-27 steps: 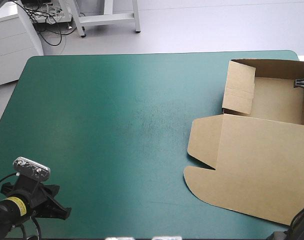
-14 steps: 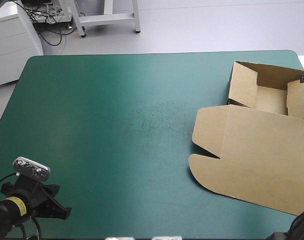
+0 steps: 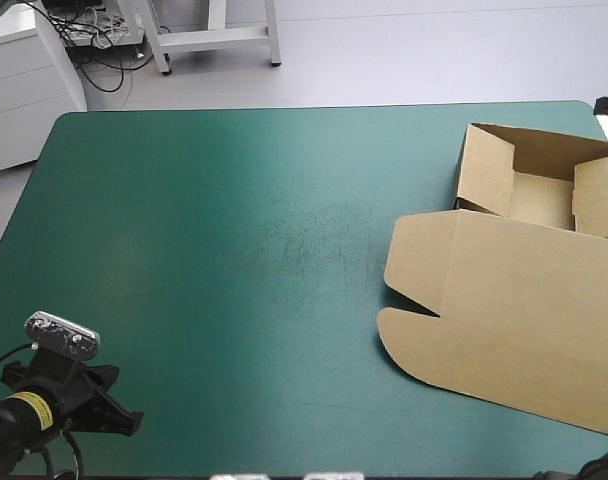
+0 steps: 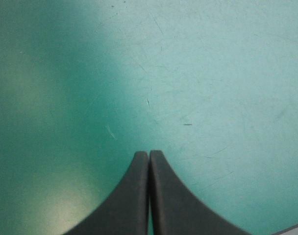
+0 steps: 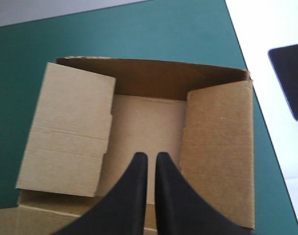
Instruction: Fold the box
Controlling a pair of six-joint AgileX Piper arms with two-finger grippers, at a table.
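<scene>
Though lying nearly flat along its right side earlier, now stands as an open tray at the far right corner of the bench (image 3: 234, 250): see the brown box (image 3: 536, 200), with left wall (image 5: 70, 142) and right wall (image 5: 217, 152) both raised and leaning inward against the taller far wall (image 5: 154, 78), and with the lid (image 3: 514, 320) flat on the teal-green cover toward the near edge. Has also lost the right end effector (image 5: 151, 155) from its right rim, where seen earlier; hovers now above the inside of the tray, black fingers pressed almost together with only a sliver between, pinching nothing. Points to a finished side-wall step, judging by shape held unaided. Leaves, probably, locking those walls in place with a tucked flap; cannot tell from here about any such flap already folded. Risks springing back open if left alone, being light board with stiff creases. Keeps the left end effector (image 4: 149, 152) well apart at the near left corner, as earlier, fingers pressed together over bare cover, idle and holding nothing.
</scene>
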